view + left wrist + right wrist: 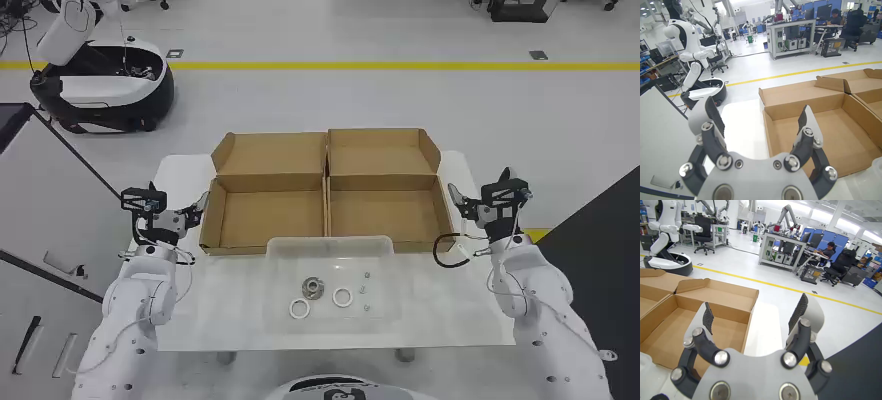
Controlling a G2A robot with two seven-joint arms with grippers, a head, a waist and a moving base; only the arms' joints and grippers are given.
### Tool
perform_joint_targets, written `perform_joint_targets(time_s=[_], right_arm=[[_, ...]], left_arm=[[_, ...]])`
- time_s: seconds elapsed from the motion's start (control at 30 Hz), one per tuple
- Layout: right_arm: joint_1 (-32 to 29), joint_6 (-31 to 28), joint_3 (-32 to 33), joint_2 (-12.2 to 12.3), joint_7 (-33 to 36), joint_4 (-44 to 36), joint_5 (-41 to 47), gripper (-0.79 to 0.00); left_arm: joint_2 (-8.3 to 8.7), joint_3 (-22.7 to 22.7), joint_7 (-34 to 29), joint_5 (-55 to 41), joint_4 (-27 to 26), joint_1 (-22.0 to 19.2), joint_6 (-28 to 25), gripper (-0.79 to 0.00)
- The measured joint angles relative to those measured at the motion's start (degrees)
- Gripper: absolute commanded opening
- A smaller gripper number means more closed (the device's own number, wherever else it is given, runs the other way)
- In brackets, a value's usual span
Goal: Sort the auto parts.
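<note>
Between the fingertips of my left gripper (757,113) there is only air — its jaws stand wide apart and hold nothing. My right gripper (755,306) is the same, spread open and empty. Each hovers beside the outer wall of one of two open brown cardboard boxes set side by side: the left box (268,218) just beside my left gripper, the right box (385,213) just beside my right. Both boxes look empty.

Nearer my body, just before the boxes' near walls, a shallow clear plastic tray (282,248) sits on the white table (440,315). The parts lie flat in it: a round grey metal hub (313,288), two white rings (299,309) and a few small silver fasteners (366,290).

So everything to be sorted lies back toward me and inward from both grippers, between them. The hub and one ring sit somewhat nearer my left gripper, the fasteners nearer my right. Being round, the hub and rings offer no long axis to line up with — I judge a straight-down grasp would serve.
</note>
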Motion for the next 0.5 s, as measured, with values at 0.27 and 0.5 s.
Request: perform_joint_targets(time_s=[0.27,0.5], right_arm=[[-1.0,-15.43,7.04,1.21,12.11,-9.69,8.7,0.0],[2.38,-29.29,11.06,2.71,26.96,-13.41,17.54,0.0]], left_arm=[[0.0,0.0,0.0,0.0,0.0,0.0,0.0,0.0],[0.0,0.0,0.0,0.0,0.0,0.0,0.0,0.0]])
